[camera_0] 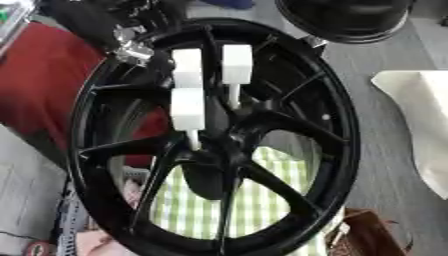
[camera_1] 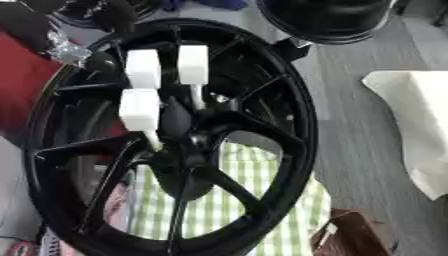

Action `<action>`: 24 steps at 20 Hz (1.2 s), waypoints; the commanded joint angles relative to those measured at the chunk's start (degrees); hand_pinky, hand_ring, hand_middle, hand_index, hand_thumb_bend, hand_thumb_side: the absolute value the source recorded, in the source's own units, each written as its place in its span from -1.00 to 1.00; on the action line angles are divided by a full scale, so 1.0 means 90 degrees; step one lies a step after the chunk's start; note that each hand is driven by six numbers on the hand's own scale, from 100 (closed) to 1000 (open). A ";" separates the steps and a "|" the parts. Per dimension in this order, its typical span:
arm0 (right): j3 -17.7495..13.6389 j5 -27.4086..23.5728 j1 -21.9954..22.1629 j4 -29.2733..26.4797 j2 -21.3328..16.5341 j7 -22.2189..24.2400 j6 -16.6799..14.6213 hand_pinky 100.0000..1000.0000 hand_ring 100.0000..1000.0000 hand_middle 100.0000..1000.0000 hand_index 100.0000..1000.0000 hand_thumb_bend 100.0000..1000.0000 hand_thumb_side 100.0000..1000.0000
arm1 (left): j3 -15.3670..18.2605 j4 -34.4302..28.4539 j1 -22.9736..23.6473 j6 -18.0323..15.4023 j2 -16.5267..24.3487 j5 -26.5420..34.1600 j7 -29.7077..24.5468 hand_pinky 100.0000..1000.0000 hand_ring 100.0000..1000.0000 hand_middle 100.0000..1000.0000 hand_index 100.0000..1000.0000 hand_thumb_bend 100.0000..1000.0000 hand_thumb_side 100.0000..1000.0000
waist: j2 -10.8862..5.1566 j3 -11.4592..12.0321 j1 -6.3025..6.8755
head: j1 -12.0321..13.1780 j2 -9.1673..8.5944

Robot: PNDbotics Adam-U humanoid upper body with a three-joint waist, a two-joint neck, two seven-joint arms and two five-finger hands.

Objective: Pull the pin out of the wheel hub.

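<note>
Left robot hand (camera_0: 131, 46) comes in from the upper left as a dark shape with a silver, glinting part. It lies against the upper left rim of the wheel hub (camera_0: 346, 150). Black on black, it does not show whether it is open, closed or gripping anything. No right robot hand shows in either view.

The wheel hub is black with thin spokes and fills most of the picture, tilted slightly. Three white pins with block-shaped heads stand close together above its centre. The lower pin (camera_0: 187, 109) has a thin white stem that runs down into the middle of the hub. The upper right pin (camera_0: 236, 62) also shows a stem, slanting down toward the centre. The upper left pin (camera_0: 186, 67) sits just above the lower one, its stem hidden behind that block.

A green checked cloth (camera_0: 262, 200) shows through the lower spokes.

The left eye view shows more of the red cloth (camera_0: 44, 75) beyond the hub's left side. The right eye view shows more of the white sheet (camera_1: 411, 125) well to the right, and the brown box (camera_1: 350, 235) at the lower right. In it the silver part sits nearer the left edge.
</note>
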 commanded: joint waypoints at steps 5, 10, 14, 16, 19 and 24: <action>-0.0047 -0.0004 -0.0051 -0.0005 -0.0124 0.0012 -0.0037 0.24 0.12 0.09 0.41 -0.84 -0.18 | 0.0001 -0.0083 -0.0113 0.0102 0.0034 -0.0027 -0.0130 0.71 0.62 0.48 0.71 0.00 -0.31 | -0.0186 -0.0021 0.0000 | -0.0039 -0.0059; -0.0044 -0.0019 -0.0035 0.0009 -0.0111 0.0005 -0.0047 0.24 0.12 0.08 0.41 -0.85 -0.18 | -0.0056 -0.0046 -0.0089 0.0137 0.0018 -0.0189 -0.0173 0.70 0.62 0.47 0.69 -0.03 -0.36 | -0.0180 -0.0026 0.0002 | -0.0030 -0.0063; -0.0047 -0.0027 -0.0032 0.0027 -0.0110 -0.0003 -0.0055 0.24 0.12 0.08 0.41 -0.84 -0.18 | -0.0132 -0.0024 -0.0059 0.0181 0.0001 -0.0363 -0.0161 0.69 0.61 0.46 0.67 -0.02 -0.38 | -0.0175 -0.0037 0.0006 | -0.0029 -0.0062; -0.0048 -0.0036 -0.0035 0.0038 -0.0107 -0.0008 -0.0058 0.24 0.12 0.08 0.41 -0.84 -0.18 | -0.0169 -0.0032 -0.0050 0.0186 -0.0006 -0.0421 -0.0191 0.69 0.61 0.45 0.66 -0.02 -0.40 | -0.0173 -0.0040 0.0007 | -0.0023 -0.0056; -0.0045 -0.0042 -0.0036 0.0046 -0.0104 -0.0008 -0.0064 0.24 0.12 0.08 0.41 -0.84 -0.18 | -0.0193 -0.0016 -0.0043 0.0193 -0.0017 -0.0523 -0.0224 0.69 0.61 0.45 0.65 -0.03 -0.43 | -0.0173 -0.0042 0.0008 | -0.0019 -0.0056; -0.0030 -0.0051 -0.0040 0.0045 -0.0097 0.0000 -0.0074 0.24 0.12 0.08 0.41 -0.84 -0.18 | -0.0232 0.0071 -0.0043 0.0183 -0.0067 -0.0793 -0.0206 0.68 0.61 0.45 0.65 -0.06 -0.42 | -0.0173 -0.0053 0.0005 | -0.0006 -0.0055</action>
